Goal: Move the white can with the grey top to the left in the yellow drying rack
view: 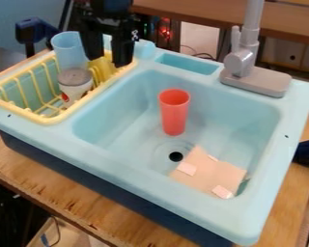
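1. Yellow rack point(52, 119): wire type, L of the basin point(115, 118), as my cam sees it.
2. Blue cup point(68, 49): translucent, in rear half of rack, L of basin; nearest item to my claw. Prob. thin plastic: light, fairly stiff, some give, smooth so a bit slippery; unlikely to shatter, but I'd expect a hard squeeze to dent it. Best hold, I judge: upper wall just under the rim, one finger each side, light pressure. Orient.: roughly upright, mouth apparently up; long axis near vert., slight lean poss., can't confirm.
3. White container point(76, 87), grey top: in rack, L of basin, close by cup's lower end; upright or nearly.
4. Yellow pc. point(104, 71): in rack, by basin's rear L corner, below claw; shape partly hidden.
5. My claw point(107, 61): over rack, by basin's rear L corner, pointing down. Fingers wide apart, nothing gripped that I can see. Contact w/ cup: can't tell.
6. Red cup point(175, 113): upright in basin, mouth up.
7. Flat pink pc. point(208, 171), pale patches: basin floor, front R.
8. Grey faucet point(240, 62): behind basin, rear R.
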Available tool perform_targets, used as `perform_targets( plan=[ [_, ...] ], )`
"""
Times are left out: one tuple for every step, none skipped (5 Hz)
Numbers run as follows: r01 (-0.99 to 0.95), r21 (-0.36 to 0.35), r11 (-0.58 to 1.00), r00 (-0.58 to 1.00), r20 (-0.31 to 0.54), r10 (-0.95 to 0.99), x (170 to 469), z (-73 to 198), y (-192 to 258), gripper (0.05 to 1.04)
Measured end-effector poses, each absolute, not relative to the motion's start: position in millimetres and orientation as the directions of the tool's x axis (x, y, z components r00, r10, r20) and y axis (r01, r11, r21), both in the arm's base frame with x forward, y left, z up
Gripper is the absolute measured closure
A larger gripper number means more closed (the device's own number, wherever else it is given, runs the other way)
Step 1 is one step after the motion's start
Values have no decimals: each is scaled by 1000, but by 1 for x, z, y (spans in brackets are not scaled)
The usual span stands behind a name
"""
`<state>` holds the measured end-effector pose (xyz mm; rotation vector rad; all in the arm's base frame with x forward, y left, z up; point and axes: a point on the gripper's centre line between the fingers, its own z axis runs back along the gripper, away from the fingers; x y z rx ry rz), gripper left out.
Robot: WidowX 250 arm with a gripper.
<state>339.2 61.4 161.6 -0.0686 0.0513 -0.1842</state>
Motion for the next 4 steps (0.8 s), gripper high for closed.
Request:
perform_targets(
  plan=[
    [186,-81,979,979,-64,-192,335,153,60,83],
    [188,-90,978,976,-97,-196,328,141,59,83],
    [197,-93,976,970,-123,-208,322,134,59,83],
    [193,-62,979,972,-123,-199,309,144,61,83]
  ],
)
